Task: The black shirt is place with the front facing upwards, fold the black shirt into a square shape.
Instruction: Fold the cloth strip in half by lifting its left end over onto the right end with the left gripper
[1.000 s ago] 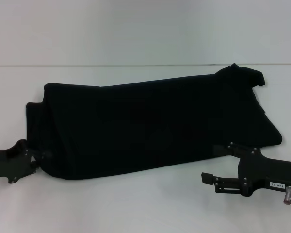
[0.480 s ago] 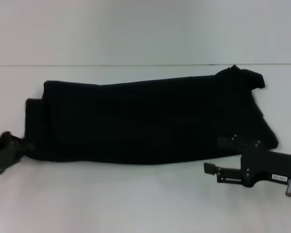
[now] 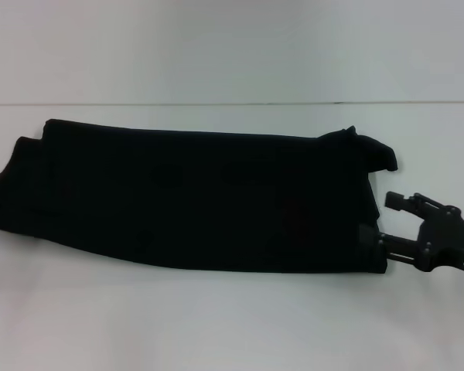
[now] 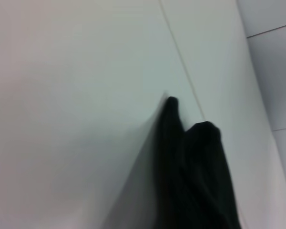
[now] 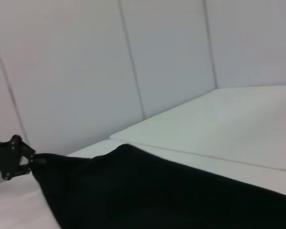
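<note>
The black shirt (image 3: 201, 201) stretches as a long, dark band across the white counter (image 3: 216, 325), folded lengthwise, running from the head view's left edge almost to the right one. Its far edge is fairly straight, and a small bunched flap of cloth sticks out at the far right corner. No lettering or label shows on the cloth. The right gripper (image 3: 371, 239) sits at the shirt's near right corner, its fingers open at the black shirt's edge there, with the arm behind it reaching off to the right. The left gripper (image 5: 26, 160) shows only in the right wrist view, as a dark bracket touching the far corner of the taut cloth; its fingers are closed on it. In the left wrist view the shirt (image 4: 195, 181) appears as a narrow dark ridge with two rounded peaks against the pale counter.
</note>
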Robot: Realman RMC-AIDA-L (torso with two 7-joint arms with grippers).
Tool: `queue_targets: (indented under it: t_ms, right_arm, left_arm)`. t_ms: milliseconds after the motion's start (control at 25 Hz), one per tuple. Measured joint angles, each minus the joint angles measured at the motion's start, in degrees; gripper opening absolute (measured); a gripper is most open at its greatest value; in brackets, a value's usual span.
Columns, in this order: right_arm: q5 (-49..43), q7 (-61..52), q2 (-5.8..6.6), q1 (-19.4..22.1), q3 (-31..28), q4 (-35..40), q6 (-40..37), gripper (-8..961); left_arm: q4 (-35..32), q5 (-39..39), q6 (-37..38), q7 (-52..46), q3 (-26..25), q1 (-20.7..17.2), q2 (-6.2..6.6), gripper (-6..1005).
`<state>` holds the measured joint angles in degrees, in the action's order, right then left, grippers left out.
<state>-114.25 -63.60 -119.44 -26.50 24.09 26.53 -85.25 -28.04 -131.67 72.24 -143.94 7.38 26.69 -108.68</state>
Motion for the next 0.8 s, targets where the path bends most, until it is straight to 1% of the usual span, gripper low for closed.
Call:
queue_targets:
  t_ms: [120, 240, 280, 320, 360, 480, 520, 560, 640, 680, 720, 800]
  right_arm:
    - [0.0, 0.0, 0.0, 0.7, -1.4, -0.1, 0.1, 929]
    - [0.0, 0.0, 0.06, 1.5, -2.7, -0.4, 0.6, 929]
    - [0.0, 0.0, 0.1, 1.8, -3.0, -0.6, 0.9, 929]
    - [0.0, 0.0, 0.16, 2.1, -3.3, -0.7, 1.1, 929]
    - [0.0, 0.0, 0.18, 2.5, -3.6, -0.8, 1.3, 929]
    - [0.0, 0.0, 0.19, 3.5, -3.9, -0.9, 1.7, 929]
    - [0.0, 0.0, 0.17, 3.8, -4.0, -1.0, 1.8, 929]
    - [0.0, 0.0, 0.19, 4.1, -4.1, -1.1, 1.9, 930]
    - [-0.1, 0.0, 0.18, 4.6, -4.4, -1.5, 1.9, 930]
    - [-0.1, 0.0, 0.19, 4.8, -4.5, -1.6, 1.9, 930]
    - [-0.2, 0.0, 0.22, 5.0, -4.6, -1.8, 1.9, 930]
    - [-0.2, 0.0, 0.3, 5.4, -4.6, -2.0, 1.8, 930]
  left_arm:
    - [0.0, 2.2, 0.9, 0.7, 0.0, 0.7, -0.23, 41]
    - [0.1, 6.2, 4.3, 1.8, 0.3, 2.8, -0.59, 42]
    - [0.2, 8.7, 7.7, 2.6, 0.4, 6.1, -1.27, 42]
    - [0.2, 8.7, 7.7, 2.6, 0.4, 6.1, -1.27, 43]
    - [0.2, 9.4, 8.9, 2.8, 0.7, 8.0, -1.66, 43]
    - [0.2, 9.9, 10.6, 3.2, 4.1, 15.7, -3.27, 44]
    - [0.2, 9.9, 10.2, 3.4, 6.0, 18.7, -4.16, 44]
    - [0.2, 9.9, 9.7, 3.5, 7.2, 20.4, -4.71, 44]
    - [0.2, 10.0, 7.3, 3.8, 11.9, 26.0, -7.08, 45]
    - [0.2, 10.0, 5.9, 4.0, 14.4, 28.1, -8.46, 45]
    - [0.3, 10.0, 5.0, 4.1, 16.4, 29.3, -9.77, 46]
    - [0.4, 10.0, 2.4, 4.8, 20.1, 31.2, -13.19, 46]
